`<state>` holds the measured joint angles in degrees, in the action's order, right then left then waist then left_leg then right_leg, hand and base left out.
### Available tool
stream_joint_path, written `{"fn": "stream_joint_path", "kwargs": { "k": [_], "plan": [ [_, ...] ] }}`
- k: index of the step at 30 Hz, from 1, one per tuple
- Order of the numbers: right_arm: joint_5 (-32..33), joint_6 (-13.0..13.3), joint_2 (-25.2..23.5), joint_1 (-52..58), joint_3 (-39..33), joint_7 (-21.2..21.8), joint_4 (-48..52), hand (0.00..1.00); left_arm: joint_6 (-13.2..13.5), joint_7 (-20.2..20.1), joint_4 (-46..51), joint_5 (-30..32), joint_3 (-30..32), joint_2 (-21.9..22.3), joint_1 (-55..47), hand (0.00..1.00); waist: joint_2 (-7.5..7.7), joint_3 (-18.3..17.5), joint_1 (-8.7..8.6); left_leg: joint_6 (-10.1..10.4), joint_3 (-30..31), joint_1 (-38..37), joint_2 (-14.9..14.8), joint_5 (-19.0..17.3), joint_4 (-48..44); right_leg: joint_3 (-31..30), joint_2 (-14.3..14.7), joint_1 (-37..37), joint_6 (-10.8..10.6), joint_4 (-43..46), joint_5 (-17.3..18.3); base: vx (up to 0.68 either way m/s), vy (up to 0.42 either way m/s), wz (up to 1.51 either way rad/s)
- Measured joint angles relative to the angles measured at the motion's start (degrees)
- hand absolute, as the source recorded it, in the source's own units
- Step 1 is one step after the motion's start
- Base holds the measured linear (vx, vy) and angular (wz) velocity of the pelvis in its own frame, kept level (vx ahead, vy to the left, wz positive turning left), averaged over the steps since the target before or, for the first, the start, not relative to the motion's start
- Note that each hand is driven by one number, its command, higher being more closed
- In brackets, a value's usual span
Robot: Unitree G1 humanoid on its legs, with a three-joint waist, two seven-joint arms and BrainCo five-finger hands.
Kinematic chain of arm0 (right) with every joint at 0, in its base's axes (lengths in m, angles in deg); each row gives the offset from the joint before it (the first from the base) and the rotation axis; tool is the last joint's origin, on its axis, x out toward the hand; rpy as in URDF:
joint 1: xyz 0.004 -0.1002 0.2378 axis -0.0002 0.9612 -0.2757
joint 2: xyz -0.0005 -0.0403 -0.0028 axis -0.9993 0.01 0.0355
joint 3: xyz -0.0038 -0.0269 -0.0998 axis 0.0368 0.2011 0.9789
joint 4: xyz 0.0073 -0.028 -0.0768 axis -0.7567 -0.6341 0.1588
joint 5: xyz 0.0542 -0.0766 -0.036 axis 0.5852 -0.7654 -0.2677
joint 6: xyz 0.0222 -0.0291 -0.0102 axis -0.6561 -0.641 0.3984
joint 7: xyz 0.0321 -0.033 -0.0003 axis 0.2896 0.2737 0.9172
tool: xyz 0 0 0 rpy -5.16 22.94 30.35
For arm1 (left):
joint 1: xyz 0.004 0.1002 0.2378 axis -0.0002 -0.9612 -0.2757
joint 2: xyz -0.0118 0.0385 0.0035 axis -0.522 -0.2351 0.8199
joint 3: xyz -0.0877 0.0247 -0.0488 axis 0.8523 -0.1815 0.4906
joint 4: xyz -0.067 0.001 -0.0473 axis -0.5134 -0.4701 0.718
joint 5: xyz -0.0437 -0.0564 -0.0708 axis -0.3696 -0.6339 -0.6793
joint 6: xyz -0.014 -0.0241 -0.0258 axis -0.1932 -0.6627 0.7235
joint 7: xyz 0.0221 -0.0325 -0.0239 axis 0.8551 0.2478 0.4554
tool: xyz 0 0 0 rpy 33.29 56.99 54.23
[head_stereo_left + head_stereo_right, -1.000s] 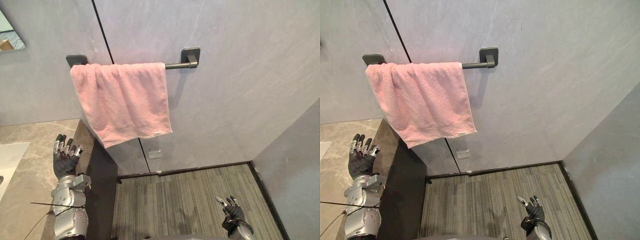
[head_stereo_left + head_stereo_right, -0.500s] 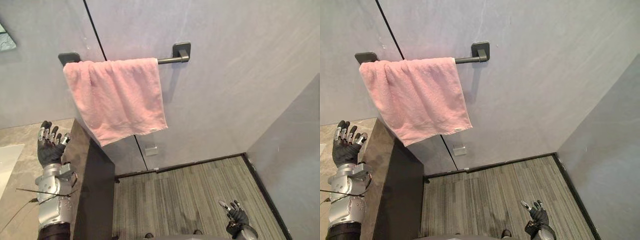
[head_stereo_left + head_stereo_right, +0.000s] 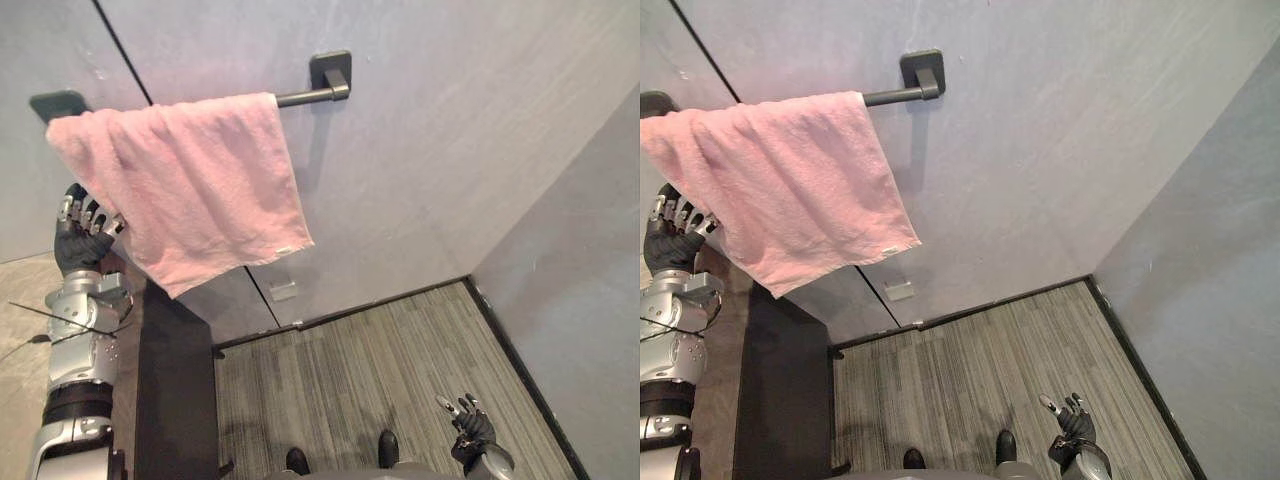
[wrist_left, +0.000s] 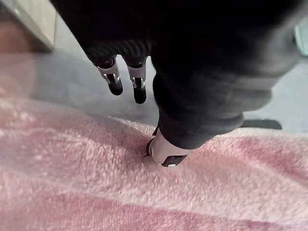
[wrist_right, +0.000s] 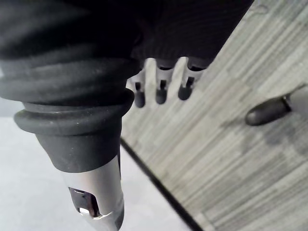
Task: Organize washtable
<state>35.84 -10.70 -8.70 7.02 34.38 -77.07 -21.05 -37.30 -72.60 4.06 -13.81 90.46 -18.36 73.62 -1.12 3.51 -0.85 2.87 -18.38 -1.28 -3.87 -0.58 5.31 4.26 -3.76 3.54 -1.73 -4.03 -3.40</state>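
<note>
Grey wall panels fill the background, meeting a striped grey floor below. At the left stands the washtable's dark side panel. A pink towel is draped over a dark towel bar fixed to the wall. The towel's width runs along the bar from its left mount to just short of the right mount, and its length hangs down the wall. Its bottom hem slants, lower at the left, with a small label at the right corner.

The left hand is raised at the towel's left edge, fingers straight and slightly spread. In the left wrist view its thumb tip meets the cloth while the fingers reach past it, clear of the pile. The right hand hangs low over the floor, fingers relaxed and apart, holding nothing. A small white wall plate sits below the towel.
</note>
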Motion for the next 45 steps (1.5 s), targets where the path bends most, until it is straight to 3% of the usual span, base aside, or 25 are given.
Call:
{"fn": "stream_joint_path", "kwargs": {
  "k": [6, 21, 22, 25, 31, 34, 41, 45],
  "plan": [
    [0.03, 0.06, -0.08, -1.20, 0.20, 0.03, 0.02, 0.00, -0.30, -1.54, -1.93, -0.70, -2.51, -2.17, 2.61, 0.00, 0.70, 1.15, 0.10, -0.02, -0.69, 2.00, 0.17, -0.01, -0.46, -1.24, -0.17, 2.51, 0.01, 0.10, -1.16, -0.08, -0.029, -0.09],
    [-0.04, 0.04, 0.24, -0.81, 1.90, 0.06, -1.41, 0.00, -1.93, -5.07, -3.89, -2.07, -6.26, -2.21, 3.85, 0.00, 0.22, 2.45, -0.56, 0.00, -1.89, 1.86, 0.18, -0.02, -1.06, -2.76, -0.15, 2.78, -0.45, 0.03, -1.48, -0.04, -0.027, -0.05],
    [-0.04, 0.03, 0.29, -0.87, 2.22, 0.04, -1.21, 0.00, -2.23, -5.09, -3.94, -1.64, -6.80, -2.21, 3.85, 1.00, 0.23, 2.45, -0.79, 0.00, -2.01, 1.64, 0.19, -0.02, -0.91, -2.88, -0.11, 2.70, -0.46, 0.02, -1.49, -0.01, -0.018, -0.04],
    [0.01, -0.13, 0.35, -0.63, 3.54, 0.06, 2.76, 0.00, -2.60, -5.17, -3.93, -1.23, -8.20, -2.20, 3.84, 1.00, 0.23, 2.45, -1.24, -0.01, -2.13, 1.32, 0.20, -0.01, -0.62, -3.01, -0.06, 2.57, -0.45, 0.01, -1.51, -0.01, -0.008, -0.02],
    [2.65, -0.03, 2.42, -0.99, 6.92, 1.52, 22.52, 0.00, -2.74, -4.99, -3.58, 0.08, -9.86, -1.86, 4.01, 1.00, 0.35, 2.46, -1.59, -0.01, -2.28, 0.30, 0.24, -0.02, -0.23, -3.63, -0.03, 1.90, -0.50, -0.21, -1.68, -0.02, -0.016, -0.03],
    [5.96, 0.12, 8.09, -6.27, 10.83, 3.32, 32.43, 0.00, -2.71, -4.89, -3.03, 0.10, -10.32, -1.22, 4.33, 1.00, 0.73, 2.46, -1.47, -0.01, -2.30, 0.58, 0.35, -0.02, -0.23, -3.93, -0.18, 1.66, -0.75, -1.40, -2.65, -0.05, -0.025, -0.02],
    [13.39, 0.22, 19.63, -25.77, 19.01, 5.45, 34.48, 0.00, -2.80, -4.93, -3.00, 0.01, -12.90, 0.23, 7.80, 1.00, 0.76, 2.48, -1.14, -0.20, -2.04, 0.69, 0.39, 0.13, -0.47, -4.28, -0.31, 1.52, -0.99, -1.53, -3.66, -0.06, -0.023, 0.01],
    [15.63, 0.07, 22.22, -34.23, 22.84, 5.03, 33.78, 0.00, -3.84, -4.88, -3.00, -0.04, -13.51, 1.78, 9.08, 1.00, 0.73, 2.49, -1.11, -0.22, -0.42, 0.41, 0.18, 0.13, -1.40, -4.02, -0.43, 0.32, -0.84, -1.53, -3.95, -0.04, -0.021, 0.15]
  ]
}}
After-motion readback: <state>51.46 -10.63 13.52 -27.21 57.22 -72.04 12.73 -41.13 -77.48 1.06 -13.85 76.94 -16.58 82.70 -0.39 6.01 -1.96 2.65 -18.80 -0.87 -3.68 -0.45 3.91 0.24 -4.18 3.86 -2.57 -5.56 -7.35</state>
